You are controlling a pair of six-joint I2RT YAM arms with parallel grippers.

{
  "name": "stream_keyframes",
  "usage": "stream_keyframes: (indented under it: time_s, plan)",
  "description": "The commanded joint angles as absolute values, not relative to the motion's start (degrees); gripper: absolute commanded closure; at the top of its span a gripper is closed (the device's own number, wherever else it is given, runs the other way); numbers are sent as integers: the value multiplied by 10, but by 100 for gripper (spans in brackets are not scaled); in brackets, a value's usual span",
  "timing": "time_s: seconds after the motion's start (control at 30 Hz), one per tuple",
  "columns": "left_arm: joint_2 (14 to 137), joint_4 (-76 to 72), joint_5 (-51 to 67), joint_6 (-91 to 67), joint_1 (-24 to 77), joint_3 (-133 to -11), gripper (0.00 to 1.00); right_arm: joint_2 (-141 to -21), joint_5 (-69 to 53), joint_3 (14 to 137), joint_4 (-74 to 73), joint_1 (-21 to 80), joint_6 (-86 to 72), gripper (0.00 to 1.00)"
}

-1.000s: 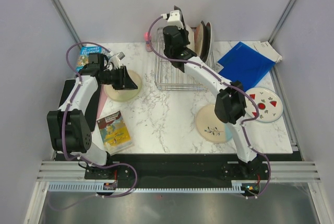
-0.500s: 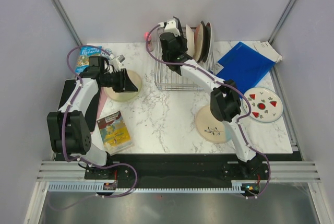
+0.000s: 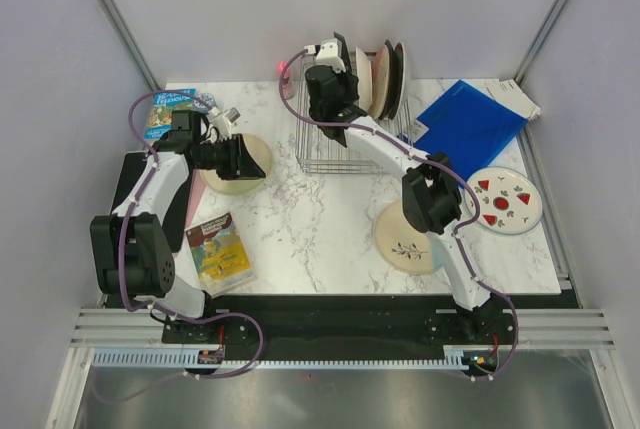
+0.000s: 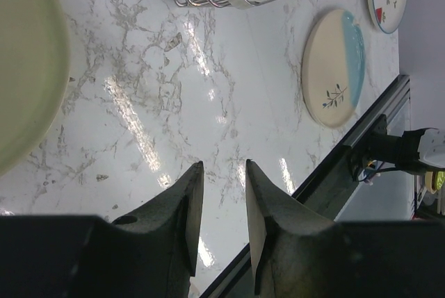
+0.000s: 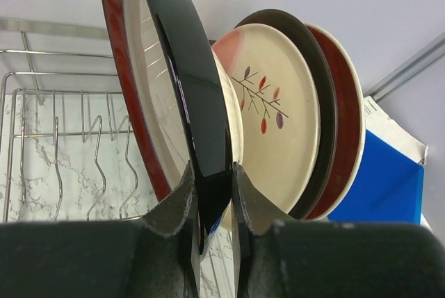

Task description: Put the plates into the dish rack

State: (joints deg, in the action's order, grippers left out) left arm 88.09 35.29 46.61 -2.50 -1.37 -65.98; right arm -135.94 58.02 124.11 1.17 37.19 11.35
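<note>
My right gripper point(image 5: 211, 166) is shut on the edge of a plate point(image 5: 181, 69) with a black back and a dark-red-rimmed cream face. It holds the plate upright over the silver wire dish rack point(image 3: 335, 149), seen from above point(image 3: 337, 61). Four plates point(image 3: 385, 77) stand in the rack's right end: a cream one, another with a twig motif point(image 5: 274, 96), a black one point(image 5: 327, 103) and a red-rimmed one point(image 5: 350, 124). My left gripper point(image 4: 222, 164) is open and empty, low over the marble by the pale yellow plate point(image 4: 24, 76), which also shows from above point(image 3: 225, 184).
A cream-and-light-blue plate point(image 3: 410, 237) and a white plate with red shapes point(image 3: 505, 199) lie flat at the front right. A blue folder point(image 3: 470, 121) lies right of the rack. Two books point(image 3: 222, 252) point(image 3: 165, 111) lie on the left.
My right gripper has lowered the held plate a little over the rack. My left gripper has dipped slightly beside the yellow plate.
</note>
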Motion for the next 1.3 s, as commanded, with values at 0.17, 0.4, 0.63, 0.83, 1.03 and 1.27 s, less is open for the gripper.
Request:
stream_keyframes:
  time_s: [0.17,0.4,0.63,0.83,1.03,1.27]
  plan:
    - [849,336,483,-54,-11,-655,61,-1373,653,1238,43,367,80,100]
    - [864,333,479,-59,-11,-657,60,-1410,657,1252,39,367,66,100]
    - [866,331,477,-63,-11,-663,60,-1415,662,1231,45,369,65,100]
    - [865,328,477,-64,-12,-657,60,-1419,664,1230,77,374,89,89]
    - [863,327,470,-62,-11,-663,58,-1371,675,1184,161,388,155,59]
    - [881,326,384,-42,-13,-687,51,-1233,661,1103,225,388,229,57]
